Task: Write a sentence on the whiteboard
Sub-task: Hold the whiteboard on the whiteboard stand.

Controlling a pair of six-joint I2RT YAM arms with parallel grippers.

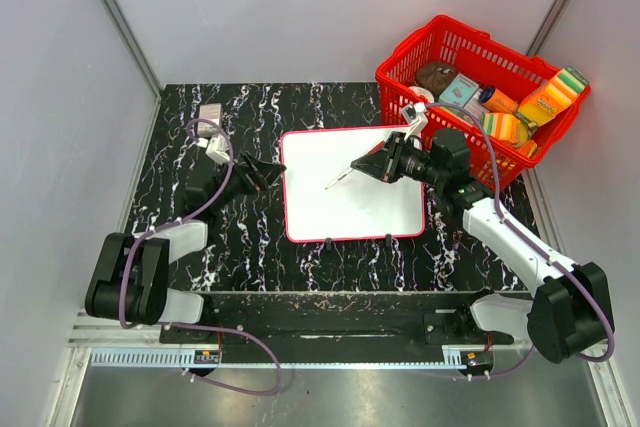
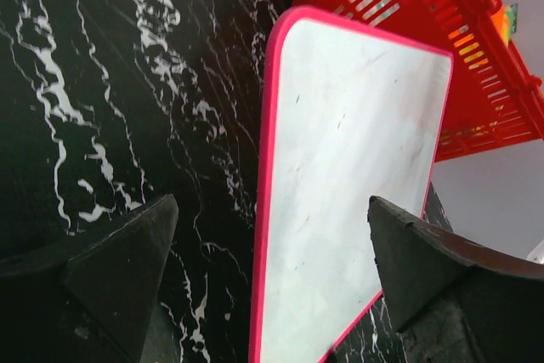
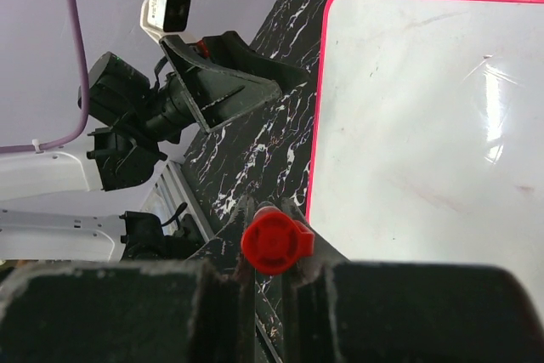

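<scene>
Whiteboard (image 1: pixel 345 217) stands propped at a slant mid-desk (image 1: pixel 250 242), red basket (image 1: pixel 445 32) near its far right corner. Left jaws wide, just off the board's left edge. Right jaws narrow, clamped on a marker (image 1: pixel 340 177) slanting over the board.

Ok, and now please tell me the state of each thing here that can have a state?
whiteboard: propped at a slant, blank, no writing yet.
marker: gripped by the right tool, tip over the whiteboard.
right tool: shut on the marker.
left tool: open, empty, beside the whiteboard's left edge.
red basket: upright, filled with items.
</scene>
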